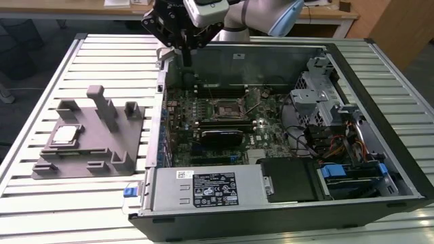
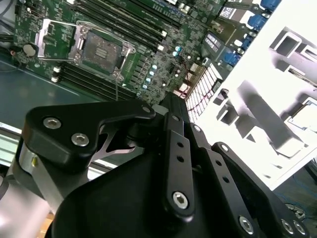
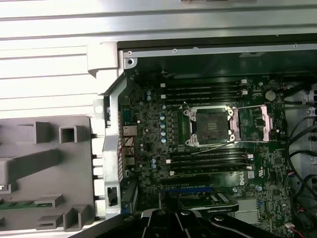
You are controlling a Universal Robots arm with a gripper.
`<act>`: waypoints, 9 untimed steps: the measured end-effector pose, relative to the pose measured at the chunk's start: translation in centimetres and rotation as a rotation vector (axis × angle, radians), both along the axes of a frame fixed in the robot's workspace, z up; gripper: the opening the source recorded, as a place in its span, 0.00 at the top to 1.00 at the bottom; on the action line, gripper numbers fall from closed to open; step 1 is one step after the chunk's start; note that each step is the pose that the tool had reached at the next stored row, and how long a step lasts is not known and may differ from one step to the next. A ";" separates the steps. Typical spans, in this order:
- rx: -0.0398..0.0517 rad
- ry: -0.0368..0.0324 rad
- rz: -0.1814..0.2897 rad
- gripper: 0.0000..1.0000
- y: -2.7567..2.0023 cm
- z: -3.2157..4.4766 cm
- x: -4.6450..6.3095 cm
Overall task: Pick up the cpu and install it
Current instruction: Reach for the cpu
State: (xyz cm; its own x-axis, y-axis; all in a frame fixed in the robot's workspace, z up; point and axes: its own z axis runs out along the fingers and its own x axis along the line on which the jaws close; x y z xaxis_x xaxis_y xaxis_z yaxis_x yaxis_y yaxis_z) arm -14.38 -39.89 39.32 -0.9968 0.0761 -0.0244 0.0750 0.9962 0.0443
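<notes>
The cpu (image 1: 66,134), a small pale silver square, lies flat in a recess of the grey fixture (image 1: 101,152) on the exterior view's left. My gripper (image 1: 184,60) hangs shut and empty above the back left corner of the open computer case, well apart from the cpu. The motherboard socket (image 1: 227,108) sits mid-board with its frame swung open and nothing in it. Both wrist views show that socket (image 2: 101,49) (image 3: 210,126). The gripper's black linkage (image 2: 173,163) takes up the foreground in the second wrist view.
The open computer case (image 1: 379,66) lies on a slatted metal table (image 1: 40,203). It holds a power supply (image 1: 203,189), drive cages (image 1: 318,91) and cables (image 1: 339,147). Memory slots (image 3: 205,89) flank the socket. Fixture posts (image 1: 101,101) rise beside the cpu.
</notes>
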 end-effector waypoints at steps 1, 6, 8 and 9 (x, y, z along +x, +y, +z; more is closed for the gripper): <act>0.0000 0.0000 0.000 0.89 0.00 0.00 -0.1; 0.0001 -0.0001 0.000 0.89 0.00 -0.02 -0.7; 0.0001 -0.0001 0.000 0.89 0.00 -0.02 -0.9; 0.0001 -0.0001 0.000 0.89 0.00 -0.02 -1.0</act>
State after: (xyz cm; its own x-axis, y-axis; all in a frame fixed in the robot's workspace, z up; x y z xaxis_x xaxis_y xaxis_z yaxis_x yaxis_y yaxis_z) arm -15.43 -39.89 39.30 -0.9968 0.0763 -0.0245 0.0751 0.9962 0.0444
